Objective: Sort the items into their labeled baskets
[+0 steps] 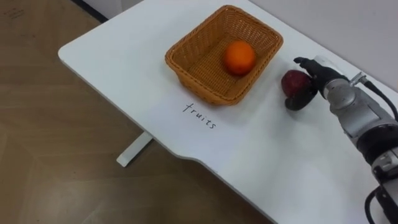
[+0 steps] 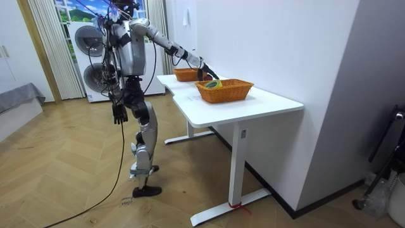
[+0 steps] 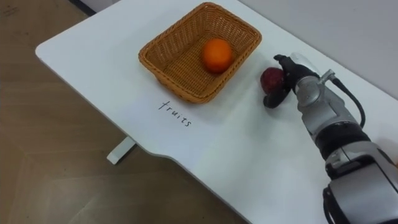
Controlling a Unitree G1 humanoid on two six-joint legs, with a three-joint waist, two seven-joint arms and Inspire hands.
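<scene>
Just right of the wicker fruit basket [image 1: 205,84], toward the upper right of the eye views, the robot's right hand [image 1: 317,78] is open around a dark red fruit [image 1: 293,83]. Dark fingers show curled above and below it. The fruit shows against the white of the desk [image 1: 124,68], close beside the basket's right wall but outside it. I cannot tell whether it rests on the desk or is just clear of it. One orange [image 1: 239,57] lies inside the basket, in its right half, and a handwritten label [image 1: 200,116] marks the desk in front.

In the room view the robot stands upright at the desk's edge, on the room view's left. Its right arm reaches out over the desk toward the farther basket. Its left hand [image 2: 118,114] hangs by its thigh, too small for me to tell how the fingers are set. A second wicker basket [image 2: 224,92] stands nearer the camera with something yellow-green in it.

The step in hand looks to be grasping the fruit to put it into the basket. To do it well, the hand should lift the fruit high enough to clear the woven rim before it moves toward the frame's left. A knuckle catching the wall could shove so light a basket. The empty left half is the better target, so the fruit does not land on the orange. A round fruit will roll, so the hand should lower it close to the basket floor before the fingers let go.
</scene>
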